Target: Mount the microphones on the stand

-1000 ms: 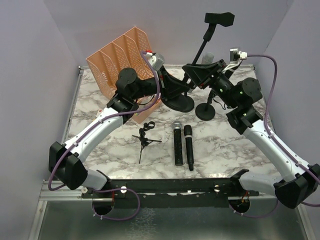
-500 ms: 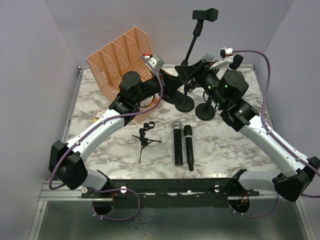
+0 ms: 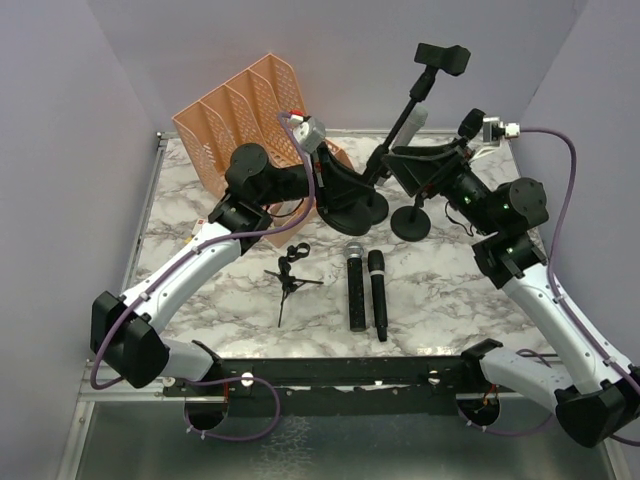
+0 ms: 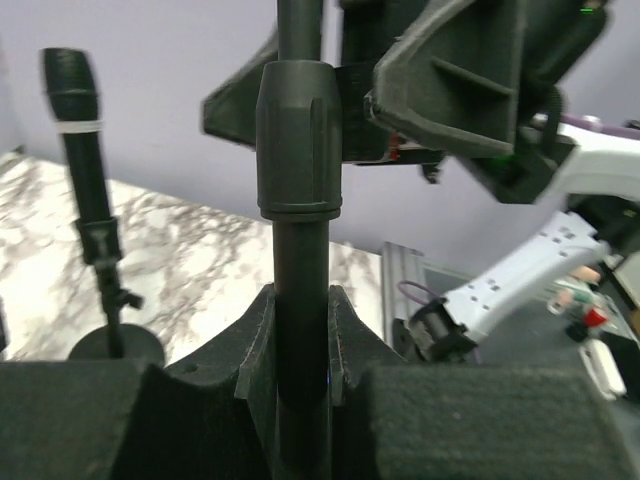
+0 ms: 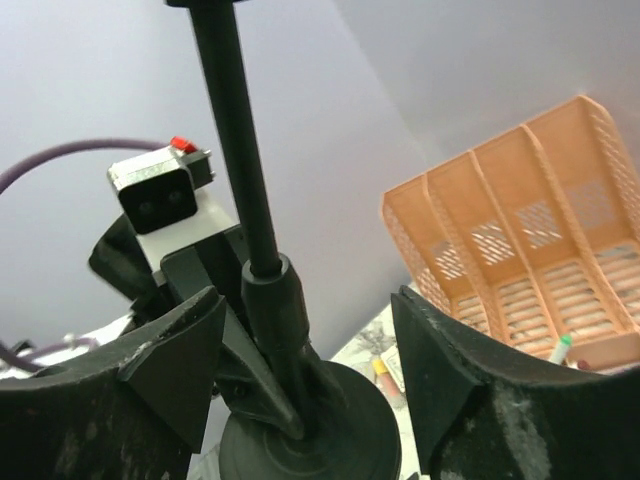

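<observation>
Inspector: Top view?
Operator: Two microphones (image 3: 355,285) lie toward the table's (image 3: 440,300) near edge, unmounted; stand (image 3: 443,57) farther back.
Inspector: Wrist views?
Operator: The left pincer (image 4: 300,340) pinches the stand at mid-height; the right pincer (image 5: 305,340) is spread astride it. Likely next: set the stand down.

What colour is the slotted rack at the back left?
The rack is peach-orange mesh, clearest in the top external view.

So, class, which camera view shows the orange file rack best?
The top external view: nearly the whole orange file rack shows, far left on the table. The right wrist view crops it; the left wrist view misses it.
</observation>
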`<state>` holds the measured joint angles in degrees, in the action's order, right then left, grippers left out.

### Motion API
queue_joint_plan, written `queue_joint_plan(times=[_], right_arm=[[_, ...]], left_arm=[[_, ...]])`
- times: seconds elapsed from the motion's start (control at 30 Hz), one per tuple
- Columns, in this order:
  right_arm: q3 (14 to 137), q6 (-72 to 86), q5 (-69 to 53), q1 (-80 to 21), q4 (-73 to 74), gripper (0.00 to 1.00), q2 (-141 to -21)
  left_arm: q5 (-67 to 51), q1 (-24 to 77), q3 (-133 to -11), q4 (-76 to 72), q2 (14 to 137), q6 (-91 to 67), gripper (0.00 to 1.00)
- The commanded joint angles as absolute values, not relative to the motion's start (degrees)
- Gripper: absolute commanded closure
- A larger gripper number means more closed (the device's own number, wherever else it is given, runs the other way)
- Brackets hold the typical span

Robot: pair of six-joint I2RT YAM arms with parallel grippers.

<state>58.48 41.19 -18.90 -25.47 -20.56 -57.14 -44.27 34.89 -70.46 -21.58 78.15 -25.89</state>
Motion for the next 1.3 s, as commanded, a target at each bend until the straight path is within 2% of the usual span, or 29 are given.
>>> queue_joint_plan(times=[0.0, 0.4, 0.5, 0.63, 0.83, 1.27], right_arm=[[59.3, 43.7, -32.1, -25.0, -29.6, 0.33, -58.1], [62.5, 44.2, -40.3, -25.0, -34.9, 0.77, -63.3], [63.4, 42.8, -40.0, -25.0, -33.3, 0.87, -64.3], [65.5, 39.0, -34.8, -25.0, -26.4, 0.96, -65.4], [67.6, 37.4, -24.6, -25.4, -19.2, 0.99, -67.4], [77.6, 33.3, 5.7, -35.8, -0.6, 0.99, -72.3]], left_arm=[[-54.6, 35.1, -74.3, -28.9, 75.5, -30.6, 1.00], [-58.4, 35.3, -76.4, -30.5, 76.9, -33.4, 1.00], [-57.6, 35.1, -76.4, -30.5, 77.7, -33.8, 1.00], [-53.0, 33.1, -75.3, -28.2, 77.3, -31.0, 1.00], [-36.8, 32.7, -78.5, -9.7, 76.8, -13.6, 1.00], [-20.8, 32.8, -76.5, -12.3, 77.2, -7.5, 1.00]])
